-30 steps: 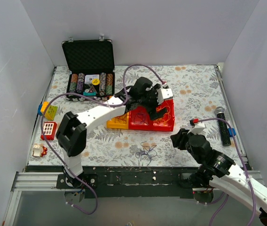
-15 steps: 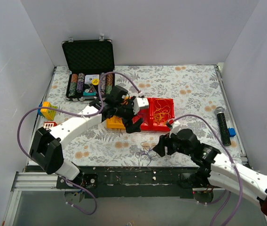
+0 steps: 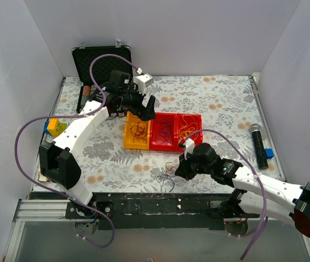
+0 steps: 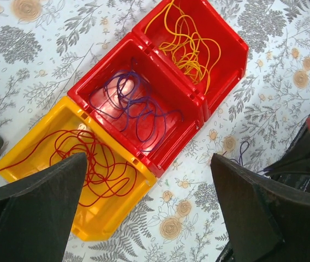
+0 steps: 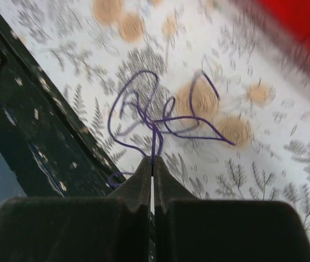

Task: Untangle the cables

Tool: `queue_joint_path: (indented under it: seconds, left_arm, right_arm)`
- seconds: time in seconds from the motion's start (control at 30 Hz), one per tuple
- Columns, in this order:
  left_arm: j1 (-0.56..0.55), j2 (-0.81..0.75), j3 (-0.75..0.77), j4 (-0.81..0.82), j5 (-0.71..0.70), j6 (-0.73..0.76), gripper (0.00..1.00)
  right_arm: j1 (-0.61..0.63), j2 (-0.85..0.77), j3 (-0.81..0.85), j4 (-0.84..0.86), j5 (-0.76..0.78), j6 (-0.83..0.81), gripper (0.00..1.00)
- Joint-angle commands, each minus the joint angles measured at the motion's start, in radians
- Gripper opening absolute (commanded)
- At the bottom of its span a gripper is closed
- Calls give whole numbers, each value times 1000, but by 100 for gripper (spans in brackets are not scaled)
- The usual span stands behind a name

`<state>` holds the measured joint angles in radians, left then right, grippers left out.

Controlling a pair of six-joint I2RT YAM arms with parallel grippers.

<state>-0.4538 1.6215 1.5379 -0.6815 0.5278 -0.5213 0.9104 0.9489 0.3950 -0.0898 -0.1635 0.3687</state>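
Observation:
The cables lie apart. A red cable [image 4: 89, 158] is coiled in the yellow bin [image 3: 129, 143], a purple one [image 4: 138, 109] in the middle red bin [image 3: 162, 147], and a yellow one [image 4: 190, 43] in the right red bin [image 3: 198, 121]. A loose purple-blue cable [image 3: 167, 176] [image 5: 144, 109] lies on the table near the front edge. My right gripper [image 3: 180, 170] [image 5: 153, 161] is shut on a strand of it, low over the table. My left gripper [image 3: 144, 109] [image 4: 148, 164] hangs open high above the bins, holding nothing.
An open black case [image 3: 103, 65] with poker chips stands at the back left. Toy blocks [image 3: 55, 126] lie at the left edge. A black microphone [image 3: 258, 144] lies at the right. The black front rail [image 3: 160, 199] runs close in front of the loose cable.
My left arm lifted back and to the left, off the bins, its gripper still open. My right arm swung left to the loose cable and shut on it.

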Motion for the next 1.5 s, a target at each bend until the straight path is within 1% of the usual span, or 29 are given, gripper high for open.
queue_joint_path:
  seconds: [0.0,0.17,0.4,0.5,0.53,0.63,0.8,1.0,1.13,1.37,1.47]
  left_arm:
    - [6,-72,59,-104,-113,-46,98]
    - [12,-106,54,-135,-190,-80,98]
    - [101,-147,108,-162,-207,-98,98]
    - [124,-195,85,-136,-238,-85,98]
    - [139,-231,59,-97,-242,-79,98]
    - [170,-293,-2,-38,-253,-80,98]
    - [199,-282,-12,-61,-272,-82,98]
    - [198,-298,-45,-43,-276,-94,98]
    - [199,-299,-56,-49,-267,-92,98]
    - [199,-299,-81,-27,-296,-106,98]
    - [198,-287,-84,-15,-305,-118,98]
  right_arm:
    - [4,-36,194,-4,42,-83,1]
    - [4,48,419,-105,94,-175,1]
    - [2,206,665,-154,223,-303,1]
    - [-7,272,748,-171,257,-352,1]
    - [-14,292,766,-171,263,-361,1]
    - [-36,336,801,-182,285,-366,1]
    - [-65,373,817,-169,283,-366,1]
    - [-103,419,823,-137,311,-366,1]
    - [-126,465,840,-139,326,-419,1]
    - [-137,533,866,-153,432,-441,1]
    - [-137,591,877,-174,405,-418,1]
